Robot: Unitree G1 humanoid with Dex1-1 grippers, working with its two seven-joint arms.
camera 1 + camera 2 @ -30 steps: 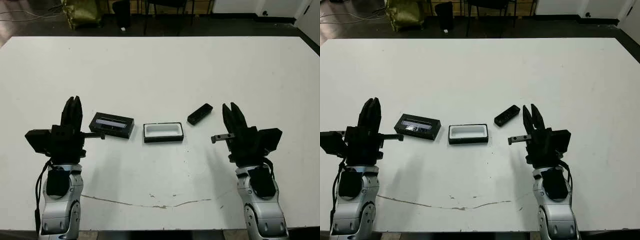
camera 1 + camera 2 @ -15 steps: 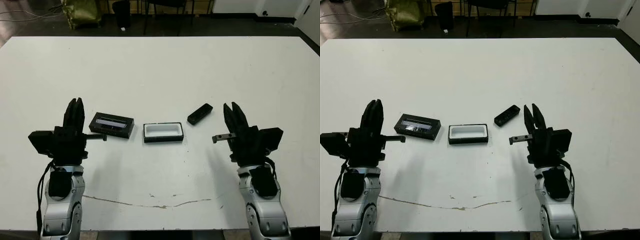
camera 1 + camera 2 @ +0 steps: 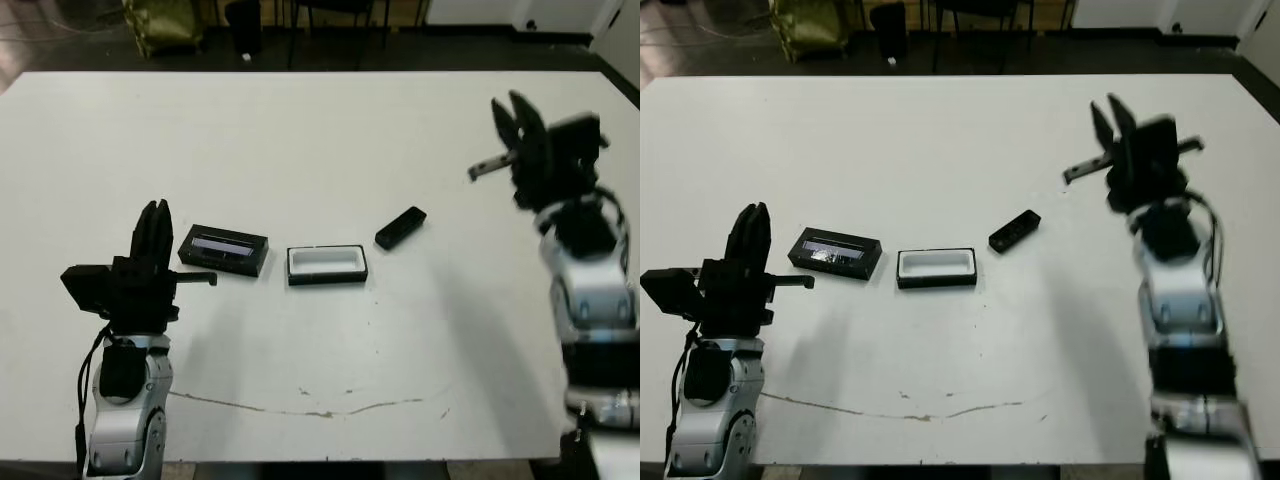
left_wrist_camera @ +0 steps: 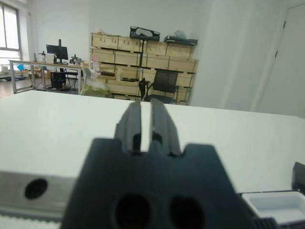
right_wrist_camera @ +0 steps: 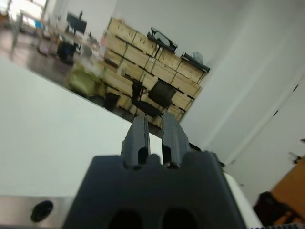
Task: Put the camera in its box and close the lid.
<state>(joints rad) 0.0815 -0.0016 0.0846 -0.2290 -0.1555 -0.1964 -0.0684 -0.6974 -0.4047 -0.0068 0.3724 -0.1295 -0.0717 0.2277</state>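
Note:
The camera (image 3: 400,227), a slim black bar, lies on the white table (image 3: 320,130) just right of the box (image 3: 326,265), an open black tray with white lining. The lid (image 3: 224,249), black with a pale grey strip, lies left of the box. My left gripper (image 3: 156,208) hovers left of the lid, its fingers (image 4: 159,119) a narrow gap apart and holding nothing. My right gripper (image 3: 512,103) is raised at the far right, well above and beyond the camera, its fingers (image 5: 138,136) slightly apart and holding nothing.
A thin crack line (image 3: 320,408) runs across the table near its front edge. Chairs and a yellow-green bag (image 3: 160,25) stand on the dark floor beyond the far edge. Shelves of wooden crates (image 4: 143,59) line the room's back wall.
My right arm has swung up and away to the far right, from beside the camera to high over the table's right side. The left arm has barely shifted. Camera, box and lid lie unmoved.

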